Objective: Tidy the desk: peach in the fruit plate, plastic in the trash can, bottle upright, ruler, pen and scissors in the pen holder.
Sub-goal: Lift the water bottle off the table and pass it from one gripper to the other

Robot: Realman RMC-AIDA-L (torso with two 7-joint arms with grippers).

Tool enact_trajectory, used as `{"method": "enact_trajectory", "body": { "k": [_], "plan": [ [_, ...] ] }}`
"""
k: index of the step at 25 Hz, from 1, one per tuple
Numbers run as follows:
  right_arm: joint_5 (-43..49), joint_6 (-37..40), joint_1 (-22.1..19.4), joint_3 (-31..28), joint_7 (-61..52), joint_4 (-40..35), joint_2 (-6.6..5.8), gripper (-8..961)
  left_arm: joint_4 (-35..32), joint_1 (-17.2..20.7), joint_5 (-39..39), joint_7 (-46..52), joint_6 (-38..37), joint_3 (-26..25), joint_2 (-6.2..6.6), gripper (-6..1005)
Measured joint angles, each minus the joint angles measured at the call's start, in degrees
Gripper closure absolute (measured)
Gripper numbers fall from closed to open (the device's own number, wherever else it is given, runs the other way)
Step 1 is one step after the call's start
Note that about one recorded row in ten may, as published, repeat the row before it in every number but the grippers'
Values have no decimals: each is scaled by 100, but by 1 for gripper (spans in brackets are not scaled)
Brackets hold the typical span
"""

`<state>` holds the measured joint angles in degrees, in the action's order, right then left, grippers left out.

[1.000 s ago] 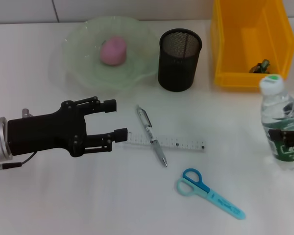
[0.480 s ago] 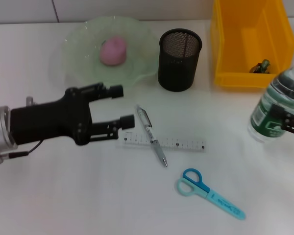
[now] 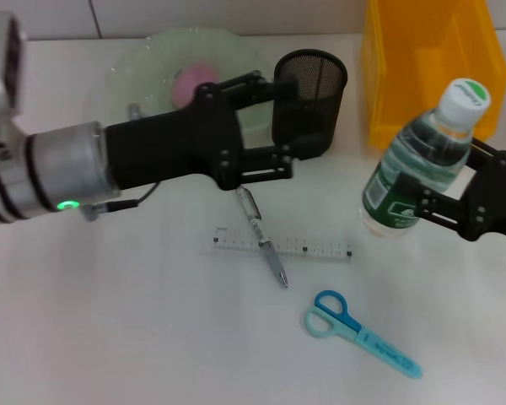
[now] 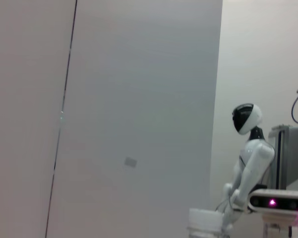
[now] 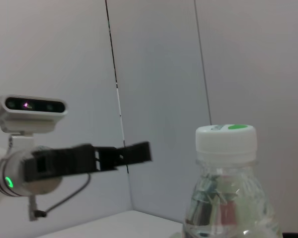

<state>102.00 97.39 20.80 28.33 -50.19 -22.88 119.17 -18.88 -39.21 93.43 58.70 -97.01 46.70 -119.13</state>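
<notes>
The bottle (image 3: 423, 159) is clamped in the right tool (image 3: 455, 202) and held tilted above the desk (image 3: 135, 321), beside the yellow bin (image 3: 422, 76). The left tool (image 3: 282, 126), its fingers apart, is held above the desk in front of the plate (image 3: 143, 72) with the peach (image 3: 185, 83), beside the pen holder (image 3: 316, 101). The pen (image 3: 260, 234) is laid across the ruler (image 3: 312, 247); the scissors (image 3: 358, 332) are seen nearby.

clear bottle (image 3: 423, 160) tilted in right gripper (image 3: 443, 202); pen (image 3: 261, 235) crosses ruler (image 3: 284, 245); blue scissors (image 3: 360, 333) flat; pink peach (image 3: 191, 84) in plate (image 3: 143, 72).
</notes>
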Motion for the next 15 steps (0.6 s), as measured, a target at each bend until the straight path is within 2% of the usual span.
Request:
{"method": "enact_trajectory", "body": {
  "k": [6, 15],
  "plan": [
    [33, -241, 334, 176, 36, 339, 4, 203, 325, -335, -36, -375, 316, 204, -5, 205],
    [38, -475, 685, 375, 294, 782, 10, 202, 679, -604, -36, -449, 708, 233, -5, 206]
  ]
}}
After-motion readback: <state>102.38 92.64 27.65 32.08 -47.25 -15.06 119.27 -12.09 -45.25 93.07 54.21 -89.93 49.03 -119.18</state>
